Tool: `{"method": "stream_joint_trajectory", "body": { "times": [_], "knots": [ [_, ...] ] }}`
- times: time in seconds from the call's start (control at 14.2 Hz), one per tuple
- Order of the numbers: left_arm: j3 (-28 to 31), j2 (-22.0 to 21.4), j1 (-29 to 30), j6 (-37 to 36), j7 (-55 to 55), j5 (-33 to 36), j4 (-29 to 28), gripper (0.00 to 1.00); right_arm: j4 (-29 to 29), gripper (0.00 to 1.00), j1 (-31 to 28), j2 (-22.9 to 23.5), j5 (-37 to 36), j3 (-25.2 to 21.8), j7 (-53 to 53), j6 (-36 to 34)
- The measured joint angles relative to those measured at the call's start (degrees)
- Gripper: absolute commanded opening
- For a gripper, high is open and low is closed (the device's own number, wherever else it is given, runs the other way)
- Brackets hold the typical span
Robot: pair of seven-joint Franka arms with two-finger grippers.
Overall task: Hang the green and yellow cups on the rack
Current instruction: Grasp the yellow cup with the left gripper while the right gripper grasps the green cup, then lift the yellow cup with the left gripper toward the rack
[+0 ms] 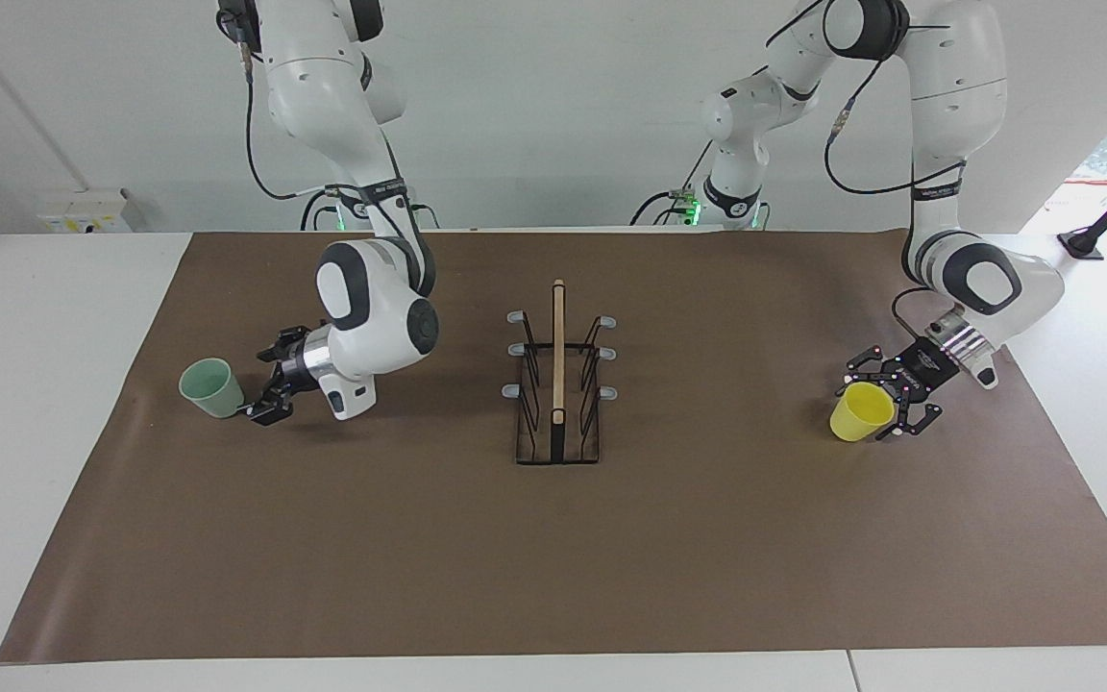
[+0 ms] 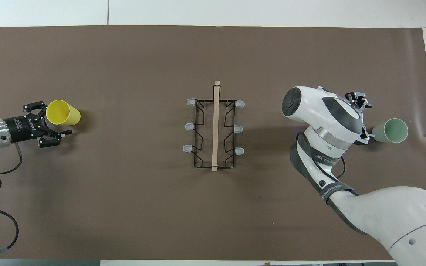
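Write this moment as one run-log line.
left gripper: open at yellow cup | right gripper: open at green cup | rack: empty

Cups: two, handleless and tapered. One is the green cup [image 1: 211,387] [image 2: 390,130]; one is the yellow cup [image 1: 861,413] [image 2: 62,112].

Rack: one, black wire [image 1: 558,380] [image 2: 215,127], with one horizontal wooden centre bar and six grey-capped prongs, three on each side of the bar.

Robot arms: two, each with one end effector: left end effector [image 1: 899,408] [image 2: 52,123], right end effector [image 1: 265,384] [image 2: 364,120].

Brown mat [image 1: 553,557] [image 2: 124,184]: one, covering the desk.
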Motion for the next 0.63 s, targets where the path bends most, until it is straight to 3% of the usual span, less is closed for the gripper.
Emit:
{"method": "stream_joint_trajectory", "body": {
  "times": [0.35, 0.42, 0.49, 0.56, 0.63],
  "knots": [
    [-0.1, -0.1, -3.5, 3.2, 0.0, -2.7, -0.6, 1.0, -4.6, 1.0, -0.1, 1.6, -3.7, 0.0, 1.6, 1.2],
    [-0.1, -0.1, -3.6, 3.3, 0.1, -2.7, -0.6, 0.81, -4.9, 1.0, -0.2, 2.4, -5.2, -0.1, 2.7, 1.2],
    [-0.1, -0.2, -3.6, 3.3, 0.1, -2.7, -0.6, 0.19, -5.1, 1.0, -0.5, 3.1, -6.8, -0.2, 3.3, 1.2],
    [-0.1, -0.2, -3.6, 3.3, 0.1, -2.7, -0.6, 0.0, -5.2, 1.0, -1.0, 3.4, -8.7, -0.2, 3.7, 1.4],
    [-0.1, -0.4, -3.6, 3.3, 0.1, -2.7, -0.6, 0.0, -5.4, 1.0, -1.5, 3.6, -10.8, -0.3, 4.0, 2.0]
  ]
}}
